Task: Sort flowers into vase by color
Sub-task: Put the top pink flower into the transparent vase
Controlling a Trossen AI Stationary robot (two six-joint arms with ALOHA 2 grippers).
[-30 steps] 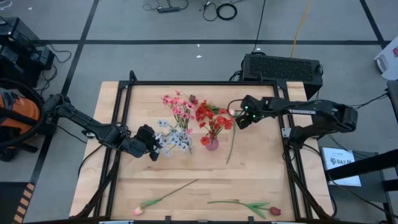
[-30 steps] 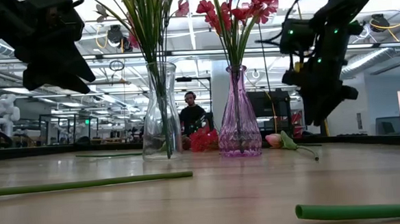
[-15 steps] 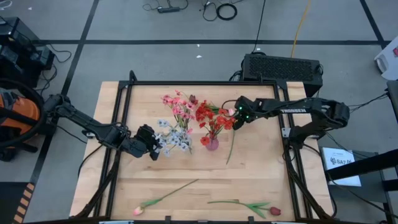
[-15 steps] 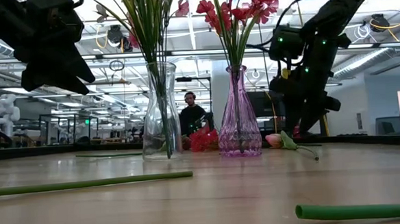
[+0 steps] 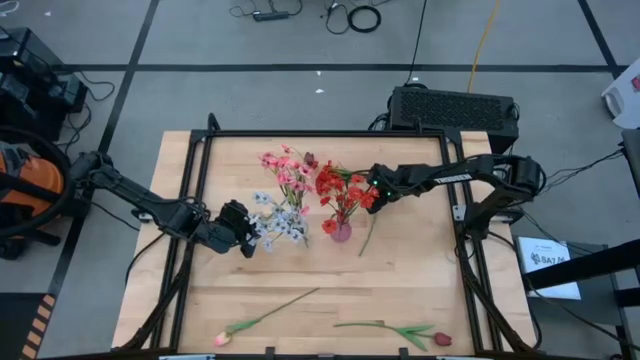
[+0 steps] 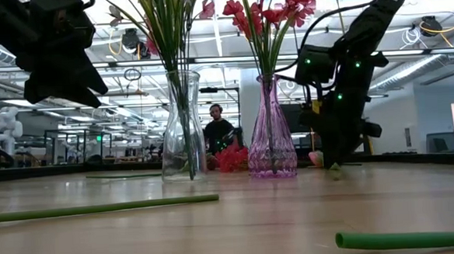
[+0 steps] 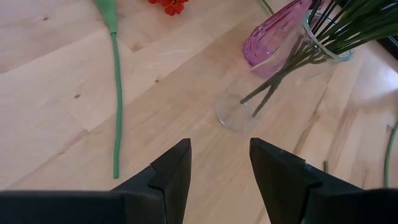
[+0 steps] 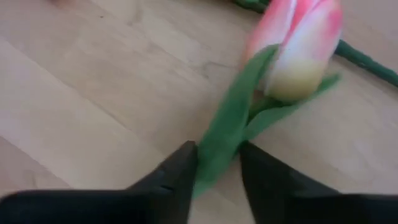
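A pink tulip [image 8: 297,43] lies on the table to the right of the pink vase [image 6: 270,129], its green stem [image 5: 368,238] running toward the near edge. My right gripper [image 8: 217,171] has come down on it just below the bloom and is closing on its leaf. Red blooms [image 5: 340,190] stand in the pink vase. Pink [image 5: 288,172] and pale white-blue sprays [image 5: 278,222] stand in the clear vase [image 6: 182,129]. My left gripper [image 7: 219,168] hangs open above the table, left of the clear vase. My right gripper has the pink tulip's green leaf [image 8: 227,127] between its two still-parted fingers, right below the bloom. It comes slanting down from the table's right side. The bloom and the stem lie on the table. Whether the stem itself is between the fingers is hidden by the leaf.
A pink tulip [image 5: 222,338] and a red tulip [image 5: 440,340] lie with their long stems near the table's near edge. A loose stem [image 7: 115,93] lies close to the clear vase. A black frame [image 5: 200,200] borders the tabletop. A person [image 6: 216,131] sits far behind the table.
My right gripper has moved toward the table's left and down, from above and to the right of the pink tulip onto it beside the pink vase. The left arm has kept still.
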